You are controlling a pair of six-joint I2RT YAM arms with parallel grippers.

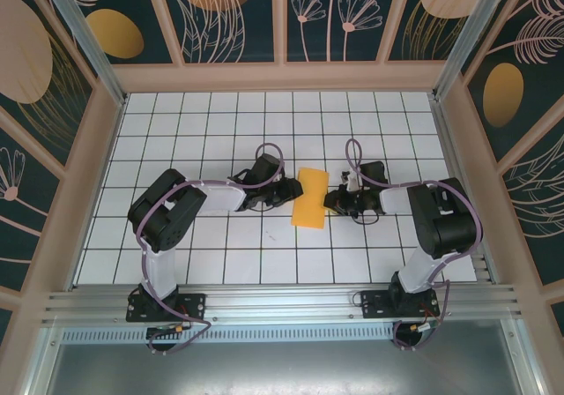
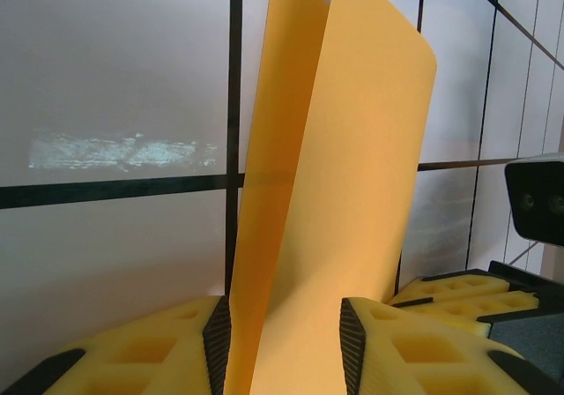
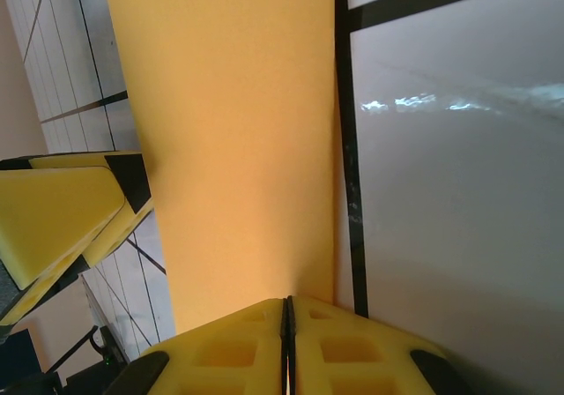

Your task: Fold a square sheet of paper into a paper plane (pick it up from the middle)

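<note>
The left tool sits just left of the folded orange paper. Its yellow fingers stand partly apart with the paper's two layers between them; I cannot tell whether they squeeze it. The paper is mid-counter. Just right of the paper, the right tool is clenched on its edge.

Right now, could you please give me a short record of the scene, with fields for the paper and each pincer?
paper: orange-yellow, folded in two layers, between the two pincers
left pincer: fingers apart, the paper's layers between them
right pincer: shut, tips at the paper's edge; whether it grips, cannot tell
table: white grid tiles
</note>
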